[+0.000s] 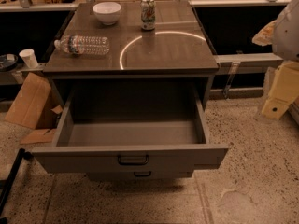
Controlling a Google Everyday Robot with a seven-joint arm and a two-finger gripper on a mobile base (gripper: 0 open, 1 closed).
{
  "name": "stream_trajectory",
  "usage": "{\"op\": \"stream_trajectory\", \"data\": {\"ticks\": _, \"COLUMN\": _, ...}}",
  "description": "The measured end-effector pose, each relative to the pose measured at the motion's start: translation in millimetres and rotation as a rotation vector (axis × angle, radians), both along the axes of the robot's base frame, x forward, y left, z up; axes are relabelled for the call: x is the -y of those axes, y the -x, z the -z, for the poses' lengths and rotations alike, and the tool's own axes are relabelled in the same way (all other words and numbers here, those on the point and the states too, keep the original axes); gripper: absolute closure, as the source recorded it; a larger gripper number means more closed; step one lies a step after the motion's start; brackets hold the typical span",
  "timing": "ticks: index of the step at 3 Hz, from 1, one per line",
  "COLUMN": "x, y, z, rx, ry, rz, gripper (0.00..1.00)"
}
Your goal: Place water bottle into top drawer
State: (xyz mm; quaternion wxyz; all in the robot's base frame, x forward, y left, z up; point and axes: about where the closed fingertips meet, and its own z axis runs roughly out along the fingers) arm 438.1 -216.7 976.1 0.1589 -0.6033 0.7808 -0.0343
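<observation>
The water bottle [83,45] lies on its side at the left of the cabinet top [159,55], with its white cap pointing left. The top drawer [131,139] is pulled wide open below the top, and its grey inside holds nothing. Its dark bar handle [132,160] is centred on the front. My gripper [275,104] shows at the right edge of the view as pale cream parts, hanging off to the right of the cabinet, higher than the cabinet top and well away from the bottle. It holds nothing that I can see.
A white bowl [107,12] and a green-and-white soda can [148,14] stand at the back of the top. A narrower drawer front [142,174] sits below the open drawer. Cardboard [28,101] and a white cup [29,58] are at the left, over a speckled floor.
</observation>
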Motion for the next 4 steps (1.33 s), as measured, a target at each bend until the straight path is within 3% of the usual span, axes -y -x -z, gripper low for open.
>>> {"op": "stream_trajectory", "data": {"ticks": 1, "x": 0.0, "y": 0.0, "z": 0.0, "rx": 0.0, "ry": 0.0, "rz": 0.0, "gripper": 0.0}}
{"op": "stream_trajectory", "data": {"ticks": 2, "x": -29.1, "y": -33.2, "z": -4.0, "rx": 0.029, "ry": -0.013, "rz": -0.074, "gripper": 0.0}}
{"op": "stream_trajectory", "data": {"ticks": 4, "x": -118.7, "y": -116.4, "z": 10.9, "rx": 0.062, "ry": -0.151, "rz": -0.21, "gripper": 0.0}}
